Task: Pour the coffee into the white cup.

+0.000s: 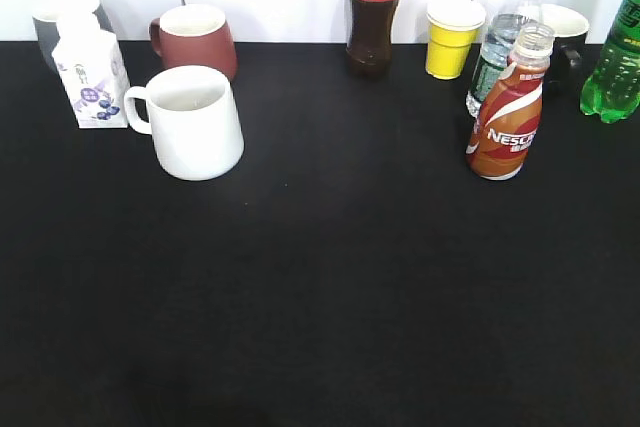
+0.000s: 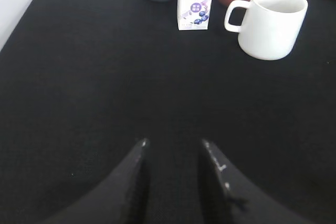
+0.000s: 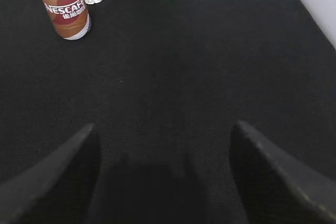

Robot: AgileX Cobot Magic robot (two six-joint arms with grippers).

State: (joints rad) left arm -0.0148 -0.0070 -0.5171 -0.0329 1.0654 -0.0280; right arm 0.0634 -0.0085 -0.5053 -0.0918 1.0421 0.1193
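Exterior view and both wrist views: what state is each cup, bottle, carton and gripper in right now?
Nescafe bottle: upright, cap off, full.
White mug: upright, empty.
Dark red mug: upright.
Cola bottle: upright, capped.
Yellow paper cup: upright.
Water bottle: upright, capped.
Milk carton: upright, closed.
Left gripper: partly closed, empty.
Right gripper: open, empty.

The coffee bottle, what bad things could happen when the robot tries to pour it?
1. The coffee bottle stands right by a water bottle, so the right gripper, fingers wide open, might knock that over.
2. The white cup is far across the table, so coffee could spill on the way.
3. A milk carton and red mug crowd the cup.
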